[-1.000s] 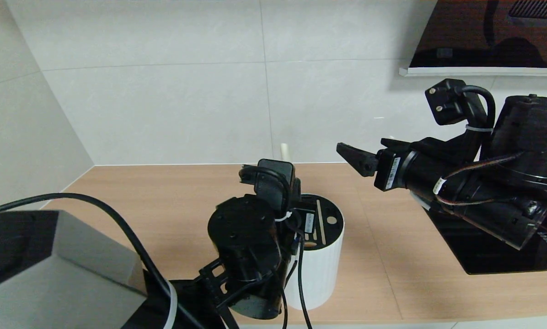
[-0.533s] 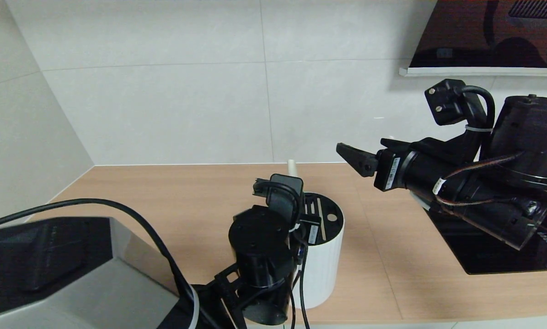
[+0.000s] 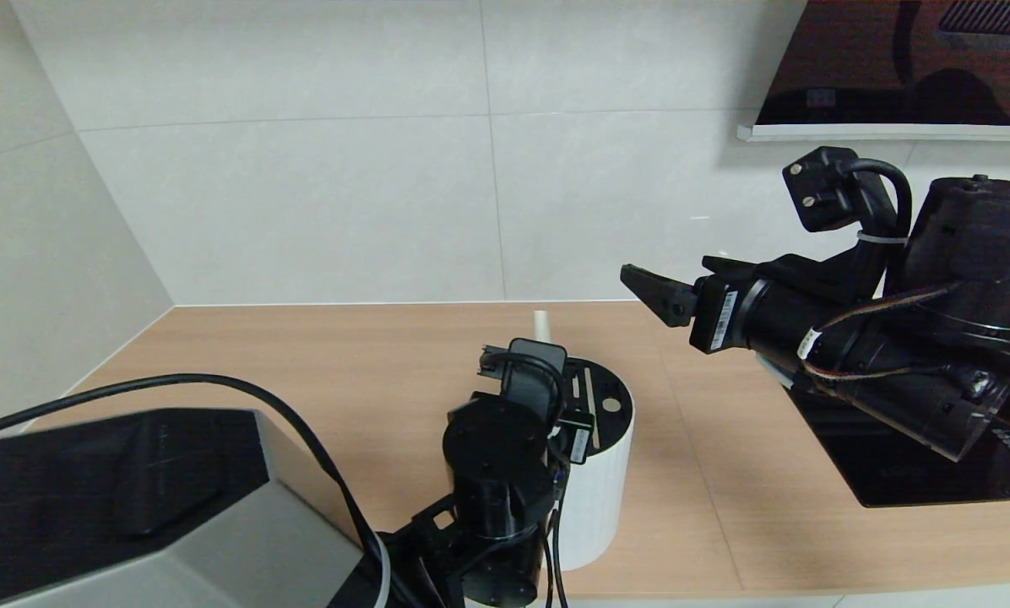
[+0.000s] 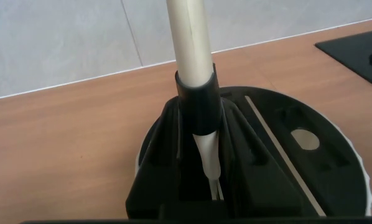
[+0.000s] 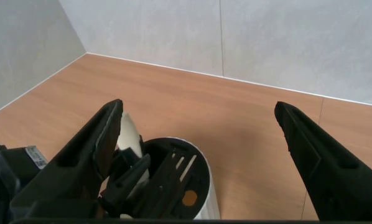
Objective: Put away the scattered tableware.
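In the head view, a white ribbed holder (image 3: 600, 481) with a black slotted lid stands on the wooden counter (image 3: 302, 363), close to the counter's front edge. Bare wood lies open to its left up to the corner of the tiled wall, and a narrower strip separates it from the black cooktop (image 3: 885, 473) on the right. The left end effector (image 3: 547, 384) hangs over the holder's left side, with a cream utensil handle (image 3: 542, 324) standing upright above it. The right end effector (image 3: 653, 294) is raised well above the counter, apart from the holder.

In the left wrist view, the left end effector (image 4: 198, 127) pinches the utensil (image 4: 189, 43) at its black collar. The thin lower end points down at the holder's lid (image 4: 298, 162); we cannot tell whether it sits in a slot.

In the right wrist view, the right end effector (image 5: 198, 107) has its fingers (image 5: 93, 155) spread wide, and the holder (image 5: 189, 183) stands below between them with open counter behind it.
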Motion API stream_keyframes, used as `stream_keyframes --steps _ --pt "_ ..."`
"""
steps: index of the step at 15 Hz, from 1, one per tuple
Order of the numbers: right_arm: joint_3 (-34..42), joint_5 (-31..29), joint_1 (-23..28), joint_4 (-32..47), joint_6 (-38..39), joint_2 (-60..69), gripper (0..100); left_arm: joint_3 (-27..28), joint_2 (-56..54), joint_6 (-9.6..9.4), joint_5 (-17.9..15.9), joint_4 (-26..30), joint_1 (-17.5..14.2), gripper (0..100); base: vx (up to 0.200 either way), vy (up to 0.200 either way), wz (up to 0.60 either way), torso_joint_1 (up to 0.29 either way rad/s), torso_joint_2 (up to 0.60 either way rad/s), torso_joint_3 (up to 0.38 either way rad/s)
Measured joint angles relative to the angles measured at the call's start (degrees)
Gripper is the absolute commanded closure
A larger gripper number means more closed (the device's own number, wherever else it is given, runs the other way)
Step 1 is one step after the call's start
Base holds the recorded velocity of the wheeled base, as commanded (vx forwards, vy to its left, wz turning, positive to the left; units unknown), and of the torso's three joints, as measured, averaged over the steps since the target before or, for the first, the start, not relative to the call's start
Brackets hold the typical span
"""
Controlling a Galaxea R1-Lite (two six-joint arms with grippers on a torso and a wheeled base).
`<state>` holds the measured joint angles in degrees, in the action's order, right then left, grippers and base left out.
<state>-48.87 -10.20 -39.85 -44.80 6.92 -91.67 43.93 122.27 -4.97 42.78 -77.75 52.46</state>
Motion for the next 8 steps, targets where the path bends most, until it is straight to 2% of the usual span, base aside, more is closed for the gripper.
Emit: stream_keyframes --steps 1,2,8 --pt "0.0 0.0 0.0 0.0 0.0 0.0 0 0.0 0.0 0.05 0.0 -0.1 0.0 100 0.0 0.0 0.0 0.0 0.0 0.0" --pt "0.0 0.0 0.0 0.0 0.0 0.0 0 0.0 0.0 0.05 0.0 -0.1 0.0 0 0.0 0.0 0.0 0.0 0.0 0.0" --pt "0.0 0.0 0.0 0.0 0.0 0.0 0 -0.3 -0.5 0.05 0.1 0.0 0.0 0 0.0 0.0 0.0 0.0 0.0 0.0"
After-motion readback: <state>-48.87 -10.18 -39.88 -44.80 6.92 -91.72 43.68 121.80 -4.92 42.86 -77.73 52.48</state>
